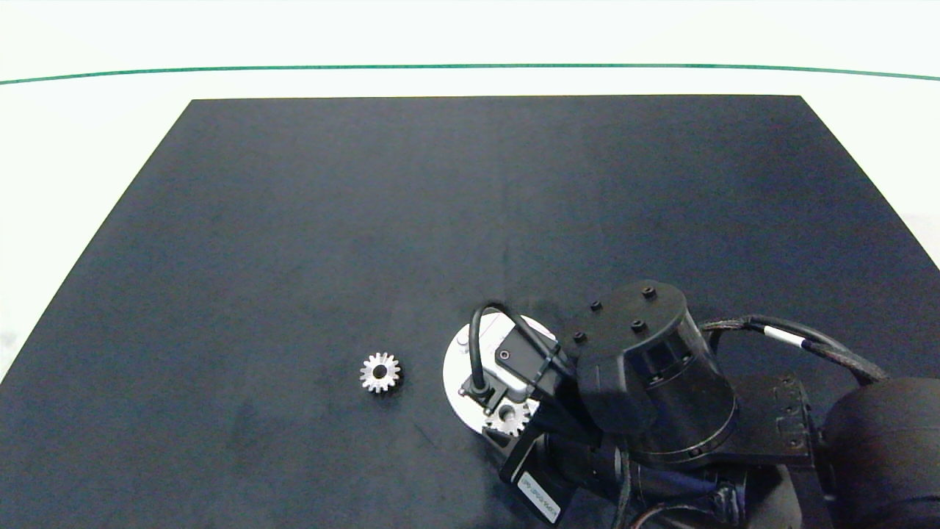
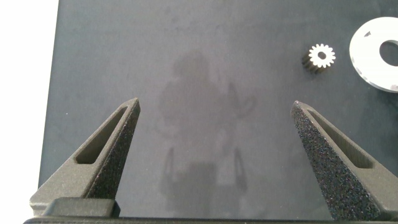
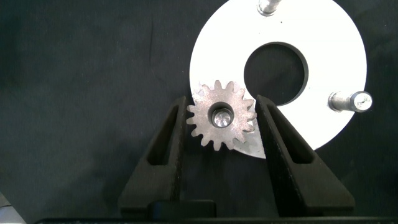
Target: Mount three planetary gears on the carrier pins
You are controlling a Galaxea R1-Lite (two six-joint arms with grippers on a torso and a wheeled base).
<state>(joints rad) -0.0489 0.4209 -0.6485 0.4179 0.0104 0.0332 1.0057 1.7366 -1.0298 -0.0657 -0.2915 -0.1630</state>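
On the black mat, right jaws clamp a gear; left jaws gape empty.

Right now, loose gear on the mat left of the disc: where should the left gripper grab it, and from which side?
Probably straight from above, fingers closing across the toothed rim on opposite sides. The loose gear lies flat on the black mat, centre hole up, apart from the white disc, so only its rim offers grip. The left gripper is open; the right gripper holds another gear at the disc.
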